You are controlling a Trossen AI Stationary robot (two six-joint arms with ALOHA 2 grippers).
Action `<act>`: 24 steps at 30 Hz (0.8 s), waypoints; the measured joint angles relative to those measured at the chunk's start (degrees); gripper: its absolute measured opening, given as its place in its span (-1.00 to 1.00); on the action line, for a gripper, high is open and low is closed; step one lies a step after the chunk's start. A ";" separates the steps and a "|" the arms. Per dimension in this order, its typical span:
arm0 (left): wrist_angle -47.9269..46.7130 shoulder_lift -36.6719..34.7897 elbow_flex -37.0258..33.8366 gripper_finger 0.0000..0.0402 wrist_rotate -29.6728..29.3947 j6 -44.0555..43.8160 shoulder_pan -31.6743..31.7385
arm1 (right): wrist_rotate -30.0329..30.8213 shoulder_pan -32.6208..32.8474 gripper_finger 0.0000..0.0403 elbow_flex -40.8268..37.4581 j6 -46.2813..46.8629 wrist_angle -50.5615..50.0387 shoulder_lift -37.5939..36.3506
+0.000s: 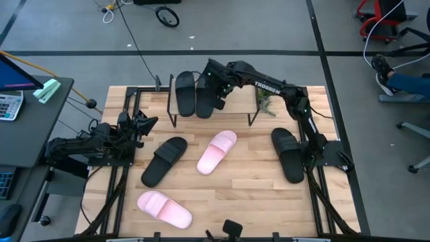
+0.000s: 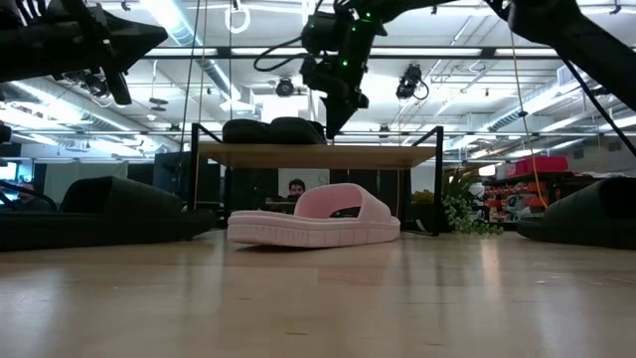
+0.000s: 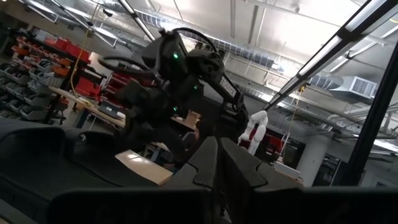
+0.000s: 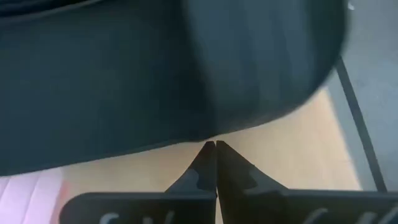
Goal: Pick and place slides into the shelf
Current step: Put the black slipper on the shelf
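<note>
Wood tabletop [image 1: 248, 181] held four loose slides while two black ones [image 1: 195, 94] sat on the shelf [image 2: 318, 154], where the right gripper [image 1: 218, 101] hovered with fingers pressed together; slides looked light and bendy, best pinched by the strap.

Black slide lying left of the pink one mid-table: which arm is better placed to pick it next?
Probably left. The left gripper waits just beside that black slide, while the right gripper is over the shelf.
</note>
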 joint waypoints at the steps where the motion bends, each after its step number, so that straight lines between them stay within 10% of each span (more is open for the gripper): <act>1: 0.14 0.00 0.00 -0.88 -0.01 -0.01 0.01 | 0.65 0.50 -1.00 -0.74 -0.20 0.46 0.27; 24: 3.15 -0.02 0.00 -0.93 -0.89 1.20 0.03 | 4.73 2.45 -1.00 -8.04 -3.54 20.92 0.82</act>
